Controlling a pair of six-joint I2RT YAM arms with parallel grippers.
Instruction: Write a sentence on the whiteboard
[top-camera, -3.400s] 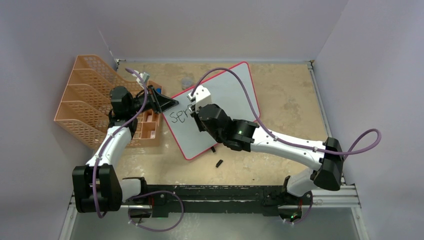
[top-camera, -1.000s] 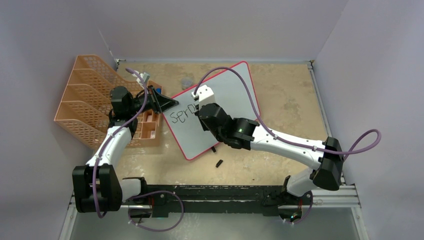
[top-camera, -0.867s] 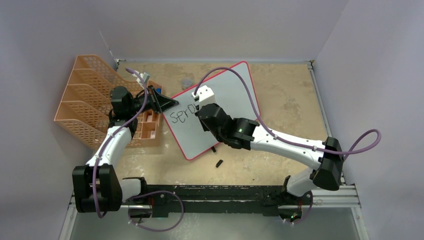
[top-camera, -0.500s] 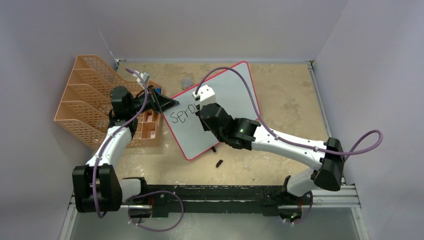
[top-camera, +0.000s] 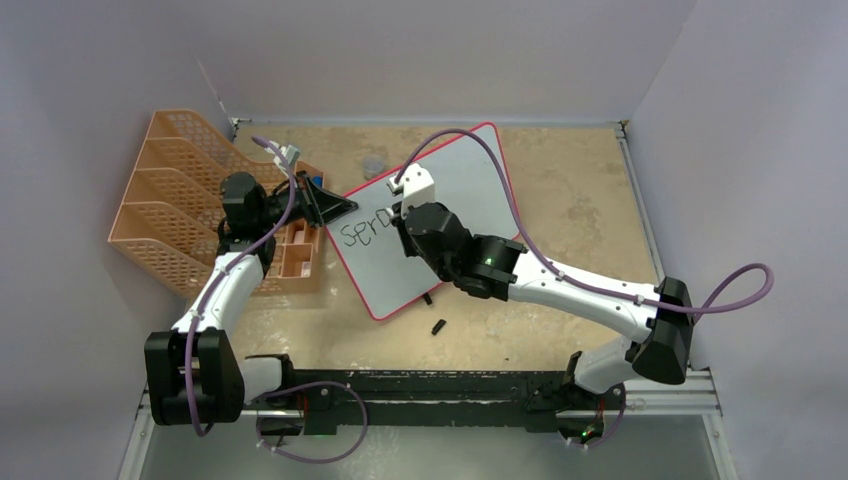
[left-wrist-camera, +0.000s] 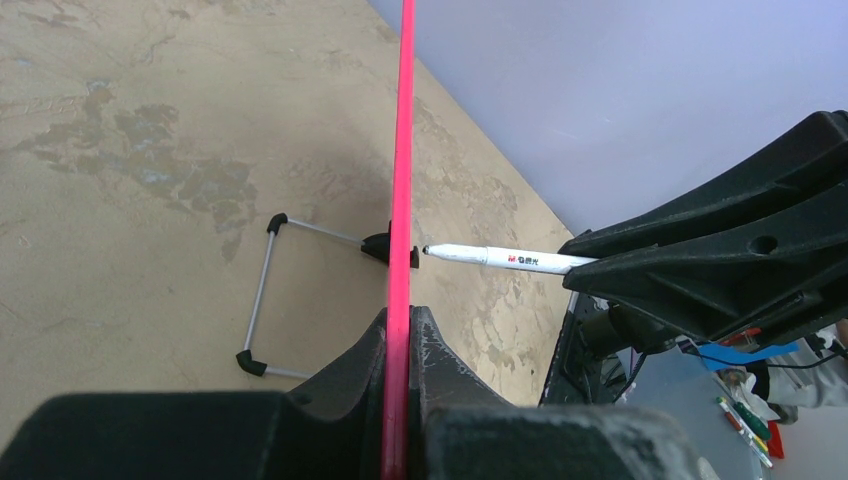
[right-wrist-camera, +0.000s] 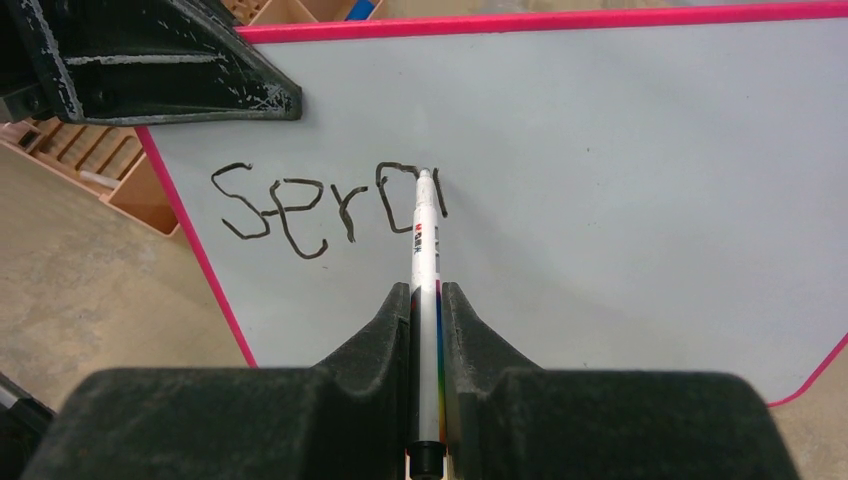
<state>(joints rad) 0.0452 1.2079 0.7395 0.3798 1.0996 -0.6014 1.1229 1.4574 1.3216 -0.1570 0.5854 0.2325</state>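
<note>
The whiteboard (top-camera: 470, 180) sits toward the far middle of the worktop (top-camera: 580, 200), turned at an angle so one corner points to the far edge and another to the near edge. From the left wrist view it is seen edge on, with a wire prop (left-wrist-camera: 262, 295) behind it. The left hand (top-camera: 335, 207) is clamped on its red-pink frame at the left corner, one finger on each face. The right hand (right-wrist-camera: 427, 300) grips a white marker (right-wrist-camera: 428, 245), whose tip is just off the board at the top right of the last letter. The writing (right-wrist-camera: 320, 205) is black, near the left corner, and reads roughly "Sero". An orange file rack (top-camera: 165, 200) stands at the far left corner, with a small compartment tray (top-camera: 295, 250) just beside it. A small black piece (top-camera: 438, 326) lies near the board's near corner
</note>
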